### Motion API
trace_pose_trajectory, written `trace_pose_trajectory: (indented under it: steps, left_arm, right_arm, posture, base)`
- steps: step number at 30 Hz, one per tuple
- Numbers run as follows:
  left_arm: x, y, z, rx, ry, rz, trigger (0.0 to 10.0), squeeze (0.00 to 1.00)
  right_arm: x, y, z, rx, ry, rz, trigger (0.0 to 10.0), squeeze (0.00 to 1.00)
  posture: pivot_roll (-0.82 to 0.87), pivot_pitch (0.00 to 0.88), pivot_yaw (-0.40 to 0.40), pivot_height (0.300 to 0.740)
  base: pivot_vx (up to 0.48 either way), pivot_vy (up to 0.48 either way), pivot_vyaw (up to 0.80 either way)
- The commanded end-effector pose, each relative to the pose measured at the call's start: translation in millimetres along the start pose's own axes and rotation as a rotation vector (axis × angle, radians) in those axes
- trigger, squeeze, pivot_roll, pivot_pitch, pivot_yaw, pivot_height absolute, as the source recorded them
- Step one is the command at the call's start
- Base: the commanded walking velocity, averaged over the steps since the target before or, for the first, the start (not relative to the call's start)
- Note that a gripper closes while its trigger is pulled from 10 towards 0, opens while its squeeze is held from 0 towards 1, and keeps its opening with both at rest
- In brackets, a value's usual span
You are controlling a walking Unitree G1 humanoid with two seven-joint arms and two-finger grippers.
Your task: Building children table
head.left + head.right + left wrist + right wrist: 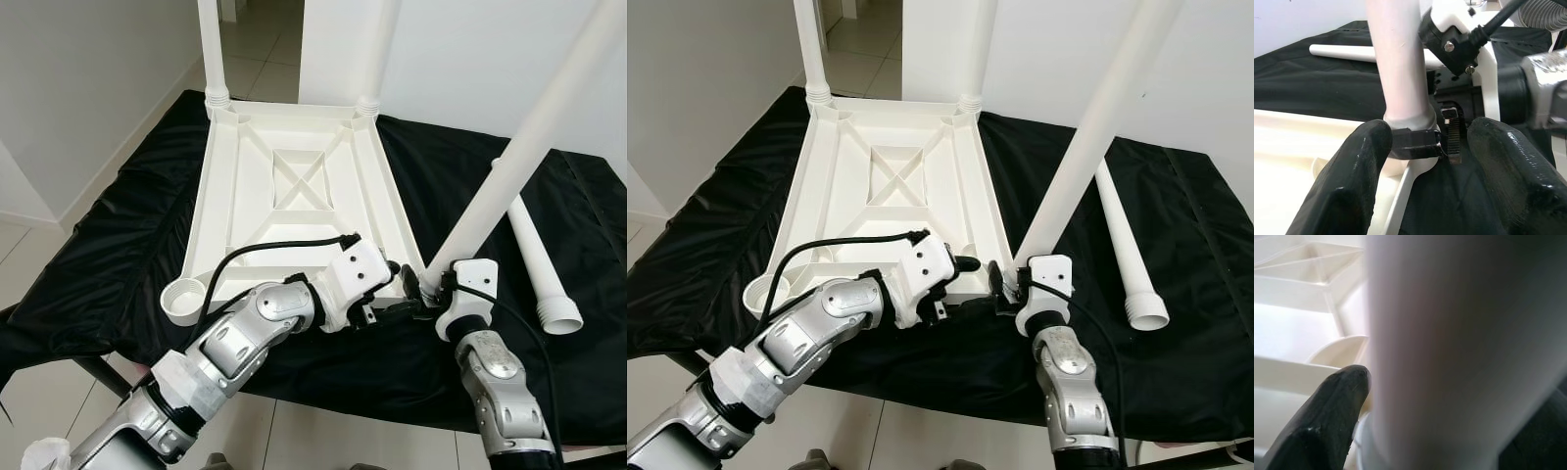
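Observation:
The white plastic table (pixel 294 186) lies upside down on a black-covered surface. Two legs stand upright in its far corners: one on the left (pixel 212 49), one on the right (pixel 377 49). A third leg (pixel 519 157) leans to the right, its foot at the near right corner socket. My right gripper (pixel 426 289) is shut on that leg's base; the right wrist view has the leg (pixel 1449 333) close up beside one finger (pixel 1327 426). My left gripper (pixel 1432 128) is open at the same corner, its fingers (pixel 1352 186) spread either side of the leg base.
A fourth leg (pixel 539 264) lies loose on the black cloth (pixel 118 245) at the right. The near left corner socket (pixel 184 297) stands open at the cloth's front edge. Tiled floor and white walls surround the surface.

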State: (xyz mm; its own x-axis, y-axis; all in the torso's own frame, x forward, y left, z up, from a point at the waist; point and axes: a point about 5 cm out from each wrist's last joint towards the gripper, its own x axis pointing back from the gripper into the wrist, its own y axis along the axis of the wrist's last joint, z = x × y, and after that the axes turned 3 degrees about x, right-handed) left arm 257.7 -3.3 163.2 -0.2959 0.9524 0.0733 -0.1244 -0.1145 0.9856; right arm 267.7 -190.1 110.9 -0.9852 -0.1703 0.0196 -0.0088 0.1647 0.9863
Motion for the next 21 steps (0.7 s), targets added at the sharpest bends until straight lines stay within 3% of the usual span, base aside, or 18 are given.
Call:
trace_pose_trajectory:
  steps: [1,4,11,21]
  left_arm:
    - [-1.2,2.0,-4.9,-0.013,-0.144,0.011,10.0,0.0]
    - [-1.1,2.8,-4.0,-0.016,-0.143,0.01,10.0,0.0]
    - [-1.9,4.1,-3.7,-0.021,-0.143,0.008,10.0,0.0]
    - [-2.1,5.1,-2.1,-0.026,-0.137,0.005,10.0,0.0]
  right_arm:
    - [-2.8,1.3,-1.7,0.017,0.049,-0.012,10.0,0.0]
    - [-10.1,1.7,-2.7,0.059,0.132,-0.01,10.0,0.0]
    - [-20.4,1.9,2.5,0.069,0.202,-0.018,10.0,0.0]
    - [-24.8,0.5,7.8,0.062,0.288,-0.034,10.0,0.0]
  posture:
    - [0.0,0.0,-0.035,0.74]
    - [0.0,0.0,-0.033,0.74]
    - [0.01,0.0,-0.033,0.74]
    - [0.02,0.0,-0.035,0.74]
  base:
    - [0.0,0.0,0.0]
    - [0.0,0.0,0.0]
    - [0.0,0.0,0.0]
    - [0.0,0.0,0.0]
